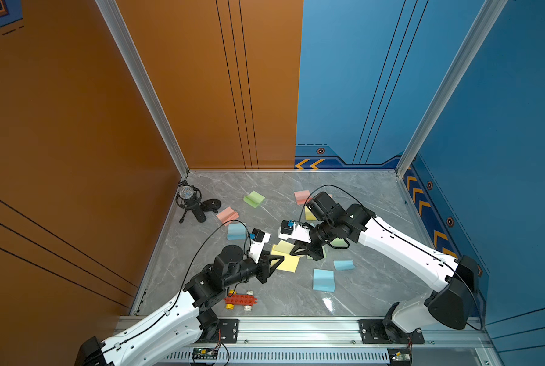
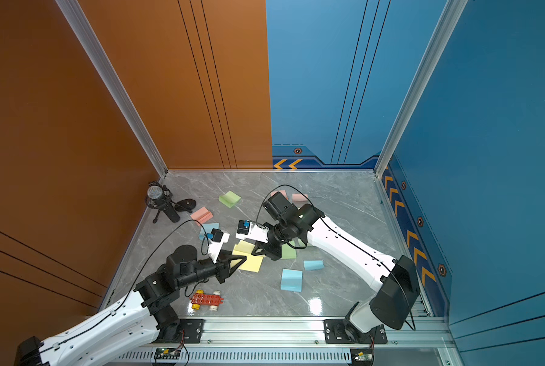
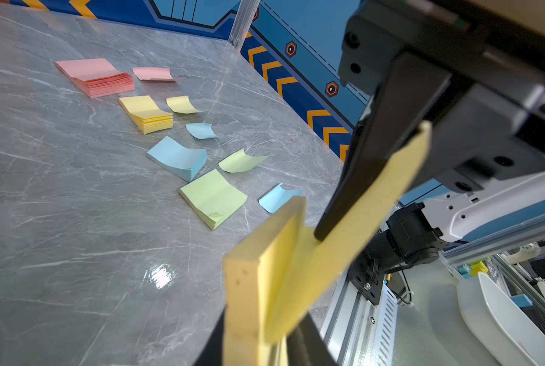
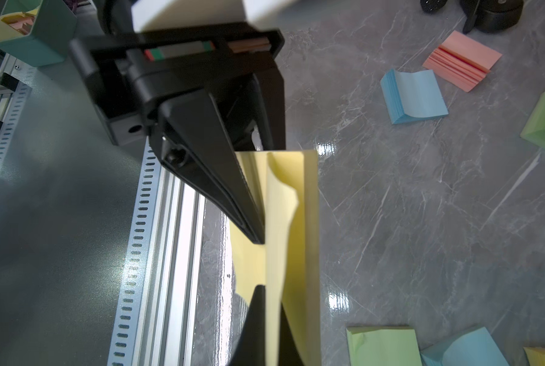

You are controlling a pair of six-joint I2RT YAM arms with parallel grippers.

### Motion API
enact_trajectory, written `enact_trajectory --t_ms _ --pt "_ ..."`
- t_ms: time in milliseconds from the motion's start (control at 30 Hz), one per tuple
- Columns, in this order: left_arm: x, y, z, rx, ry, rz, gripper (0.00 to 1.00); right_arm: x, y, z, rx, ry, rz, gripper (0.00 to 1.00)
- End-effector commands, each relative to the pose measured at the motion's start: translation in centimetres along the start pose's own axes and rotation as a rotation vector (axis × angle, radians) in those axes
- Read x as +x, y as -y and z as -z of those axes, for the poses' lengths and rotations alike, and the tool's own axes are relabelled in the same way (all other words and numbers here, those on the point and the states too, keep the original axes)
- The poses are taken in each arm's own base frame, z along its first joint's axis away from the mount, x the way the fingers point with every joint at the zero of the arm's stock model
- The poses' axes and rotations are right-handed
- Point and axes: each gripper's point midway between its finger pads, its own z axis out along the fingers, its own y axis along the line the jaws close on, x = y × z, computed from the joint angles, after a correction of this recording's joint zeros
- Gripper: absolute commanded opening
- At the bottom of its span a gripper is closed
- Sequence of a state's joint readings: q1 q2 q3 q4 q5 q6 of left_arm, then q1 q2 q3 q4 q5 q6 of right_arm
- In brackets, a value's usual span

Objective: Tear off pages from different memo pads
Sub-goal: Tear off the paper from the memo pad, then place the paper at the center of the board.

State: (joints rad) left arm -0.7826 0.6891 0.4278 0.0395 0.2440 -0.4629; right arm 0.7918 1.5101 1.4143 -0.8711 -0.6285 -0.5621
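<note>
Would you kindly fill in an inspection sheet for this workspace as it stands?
Surface: grey marbled table, glare patch near the front edge.
Job's things: yellow memo pad and yellow page between the arms; green pad, pink pad, blue pad and a loose blue page lie around.
Clutter: red toy brick car; microphone on a stand.
Pincers: left pincer shut on the yellow memo pad; right pincer shut on the yellow page.
Cables: a black cable loops above each arm.
Surroundings: orange wall, blue wall, aluminium frame.
</note>
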Motion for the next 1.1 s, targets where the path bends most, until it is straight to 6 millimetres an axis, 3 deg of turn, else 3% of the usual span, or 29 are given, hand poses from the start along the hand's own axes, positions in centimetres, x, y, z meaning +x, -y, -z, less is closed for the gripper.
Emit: enact_trajectory --t_ms 0,100,233,267,400,533,667,833,1067 --pt "0.4 -2.8 -0.2 -0.148 0.001 0.033 0.00 0.4 0.5 1.0 0.034 0.005 -0.006 0.00" --pt "1.4 -5.5 0.0 -0.303 -0.056 0.050 0.00 0.4 2.7 2.4 0.128 0.023 -0.014 0.00" --pt "1.6 -8.1 0.9 -0.450 -0.042 0.107 0.00 0.9 7.0 3.5 0.336 -0.048 0.045 0.00" --pt "1.8 -9.0 1.6 -0.505 -0.048 0.123 0.00 1.5 8.9 4.0 0.383 -0.078 0.041 0.00" --pt "0.9 -11.0 3.8 -0.665 -0.038 0.128 0.00 2.2 14.1 2.5 0.451 -0.206 0.086 0.00" --pt "-0.1 -11.3 5.3 -0.697 0.006 0.144 0.00 2.6 20.5 0.7 0.502 -0.351 0.127 0.00" --pt "-0.2 -11.5 5.9 -0.707 0.021 0.162 0.00 3.1 25.7 -2.4 0.498 -0.438 0.142 0.00" --pt "0.1 -11.9 6.1 -0.719 0.022 0.170 0.00 3.9 29.0 -5.7 0.465 -0.493 0.224 0.00" --pt "-0.5 -12.1 6.3 -0.734 0.029 0.166 0.00 6.8 31.7 -9.4 0.466 -0.561 0.268 0.00"
